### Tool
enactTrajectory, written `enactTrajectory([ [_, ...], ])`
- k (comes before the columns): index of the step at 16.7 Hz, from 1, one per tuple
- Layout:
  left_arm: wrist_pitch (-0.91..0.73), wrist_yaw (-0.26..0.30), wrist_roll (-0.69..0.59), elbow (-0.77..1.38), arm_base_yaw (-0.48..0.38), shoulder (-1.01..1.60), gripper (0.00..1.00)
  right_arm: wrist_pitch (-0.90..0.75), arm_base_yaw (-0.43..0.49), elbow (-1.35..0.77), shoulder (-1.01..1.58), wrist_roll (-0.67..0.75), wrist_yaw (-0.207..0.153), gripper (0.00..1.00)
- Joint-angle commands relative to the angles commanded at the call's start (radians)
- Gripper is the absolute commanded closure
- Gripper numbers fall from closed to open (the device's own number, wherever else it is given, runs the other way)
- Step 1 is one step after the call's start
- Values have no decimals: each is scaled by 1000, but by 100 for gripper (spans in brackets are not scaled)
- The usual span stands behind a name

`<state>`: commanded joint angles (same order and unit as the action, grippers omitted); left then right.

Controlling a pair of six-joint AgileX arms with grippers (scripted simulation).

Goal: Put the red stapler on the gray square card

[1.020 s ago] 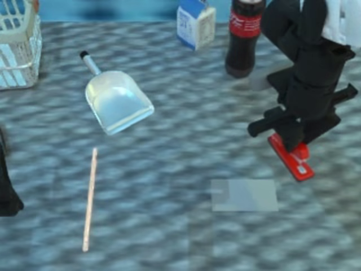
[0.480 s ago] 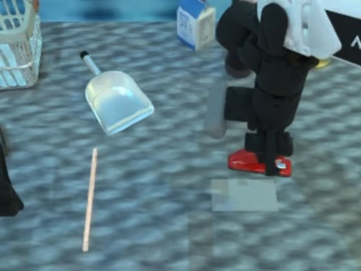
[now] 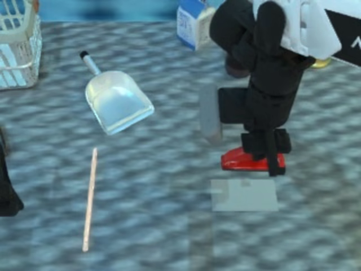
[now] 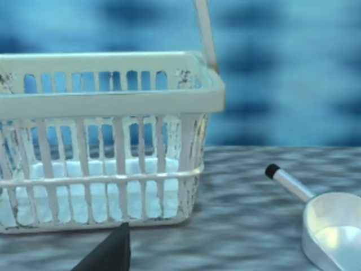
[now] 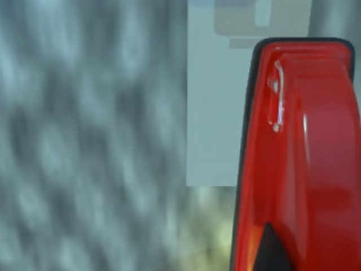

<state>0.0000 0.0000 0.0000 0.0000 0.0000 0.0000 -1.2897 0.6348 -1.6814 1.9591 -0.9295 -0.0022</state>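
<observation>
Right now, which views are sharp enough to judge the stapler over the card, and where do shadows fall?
Top view: the glossy red stapler in the right claw hangs beside the pale gray square card, and a gray shadow falls beside the arm. Right wrist view: the stapler fills the right side of the frame, the tabletop behind it blurred.

— Where is the red stapler (image 3: 243, 161)?
— Lying level, long axis across the table, glossy red with a darker base, right of the table's centre, just beyond the card's far edge in the top view.
— And the gray square card (image 3: 245, 195)?
— Flat on the table, pale gray-blue, plain. In the right wrist view the stapler (image 5: 299, 158) overlaps the card (image 5: 217, 107).
</observation>
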Motion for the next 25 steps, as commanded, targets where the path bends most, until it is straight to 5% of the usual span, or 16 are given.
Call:
enactTrajectory([
  [12,0,0,0,0,0,0,0,356,4,270,83,7,0,100],
  [17,0,0,0,0,0,0,0,368,5,281,87,6,1,100],
  [25,0,0,0,0,0,0,0,368,5,281,87,6,1,40],
])
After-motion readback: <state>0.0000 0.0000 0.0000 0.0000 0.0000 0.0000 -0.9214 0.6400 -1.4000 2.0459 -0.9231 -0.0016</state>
